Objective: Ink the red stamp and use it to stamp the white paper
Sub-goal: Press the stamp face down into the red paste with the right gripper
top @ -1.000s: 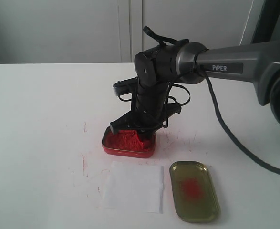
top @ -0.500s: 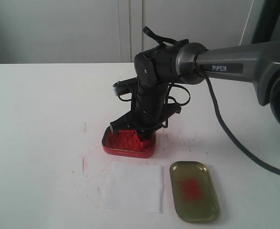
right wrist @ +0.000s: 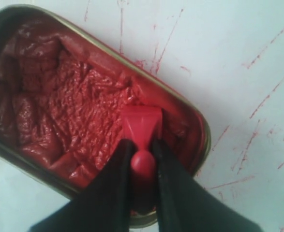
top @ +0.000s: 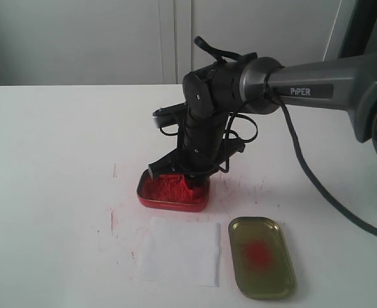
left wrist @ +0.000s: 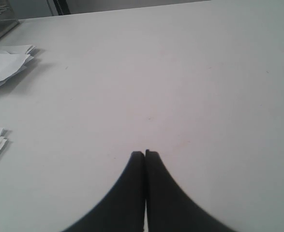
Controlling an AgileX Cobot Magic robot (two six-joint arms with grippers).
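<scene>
The red stamp (right wrist: 142,124) stands with its square base pressed into the red ink paste of the open red tin (right wrist: 205,131). My right gripper (right wrist: 142,146) is shut on the stamp's knob handle. In the exterior view the right gripper (top: 187,174) points down into the tin (top: 169,204) and hides the stamp. The white paper (top: 178,250) lies flat just in front of the tin. My left gripper (left wrist: 144,153) is shut with nothing in it, over bare table away from these things.
A shallow gold lid (top: 261,256) with a red smear lies to the right of the paper. Red ink streaks mark the table around the tin. Loose stacks of white sheets (left wrist: 4,65) lie near the left gripper.
The right arm has shifted very slightly upward. The stamp stays held in the tin's paste.
</scene>
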